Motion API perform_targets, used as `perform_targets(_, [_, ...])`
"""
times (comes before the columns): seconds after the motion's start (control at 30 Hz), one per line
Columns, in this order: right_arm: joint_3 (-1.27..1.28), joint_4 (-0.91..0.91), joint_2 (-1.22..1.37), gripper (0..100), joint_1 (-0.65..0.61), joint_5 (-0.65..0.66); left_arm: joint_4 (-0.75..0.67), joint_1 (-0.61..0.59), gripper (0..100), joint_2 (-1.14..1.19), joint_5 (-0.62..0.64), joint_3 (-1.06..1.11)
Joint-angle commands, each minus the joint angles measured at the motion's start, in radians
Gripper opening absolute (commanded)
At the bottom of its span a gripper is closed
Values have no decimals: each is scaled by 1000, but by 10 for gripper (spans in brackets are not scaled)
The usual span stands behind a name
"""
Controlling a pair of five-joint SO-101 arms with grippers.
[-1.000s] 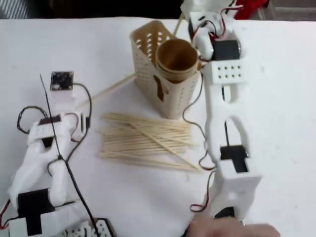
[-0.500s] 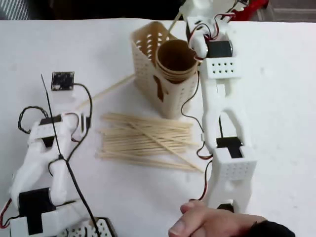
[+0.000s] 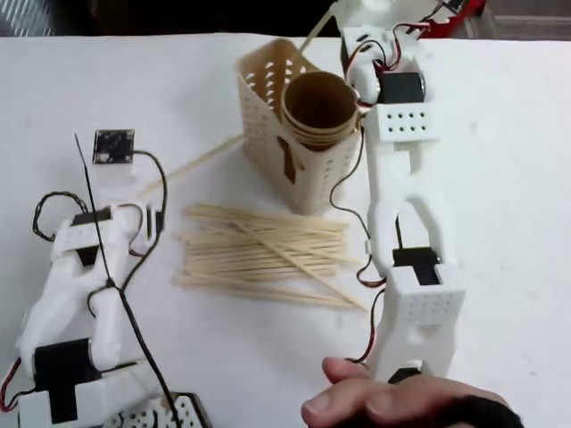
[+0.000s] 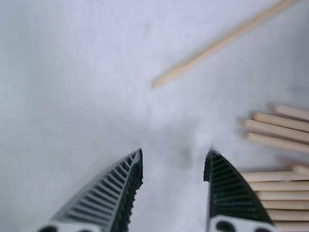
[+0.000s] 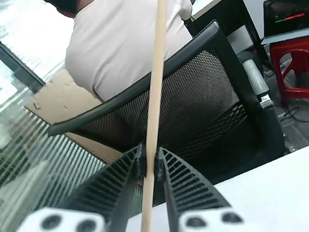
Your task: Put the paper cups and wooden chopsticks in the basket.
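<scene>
A cream slotted basket (image 3: 268, 107) stands upright at the back of the table with stacked brown paper cups (image 3: 319, 105) in it. Beside its far corner my right gripper (image 5: 150, 157) is shut on one wooden chopstick (image 5: 155, 87), which sticks up past the table's back edge (image 3: 317, 31). A loose pile of wooden chopsticks (image 3: 263, 254) lies in front of the basket. My left gripper (image 4: 174, 154) hangs open just over the bare table, left of the pile's ends (image 4: 275, 145). A single chopstick (image 4: 222, 43) lies beyond it, slanting toward the basket (image 3: 201, 160).
A person's hand (image 3: 401, 406) rests at the base of the right arm (image 3: 415, 303) by the front edge. Cables and a small black board (image 3: 111, 145) lie around the left arm (image 3: 85, 259). An office chair (image 5: 203, 96) stands behind the table.
The person's hand has stayed at the front edge by the right arm's base. The right arm has shifted slightly back with the chopstick. The left arm is still.
</scene>
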Motion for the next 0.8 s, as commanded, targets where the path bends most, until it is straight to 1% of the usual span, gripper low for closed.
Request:
perform_targets(0.0, [-48, 24, -16, 19, -2, 57, -2, 12, 217, -4, 2, -40])
perform_targets(0.3, [-41, 45, -10, 21, -2, 63, -3, 10, 217, -4, 2, -41])
perform_targets(0.5, [-37, 47, -8, 19, -8, 187, -3, 7, 217, -4, 2, -43])
perform_targets(0.67, [2, 59, -10, 18, -7, 198, -3, 7, 217, -4, 2, -43])
perform_targets(0.77, [-3, 61, -19, 17, 15, 203, -3, 7, 217, -4, 2, -41])
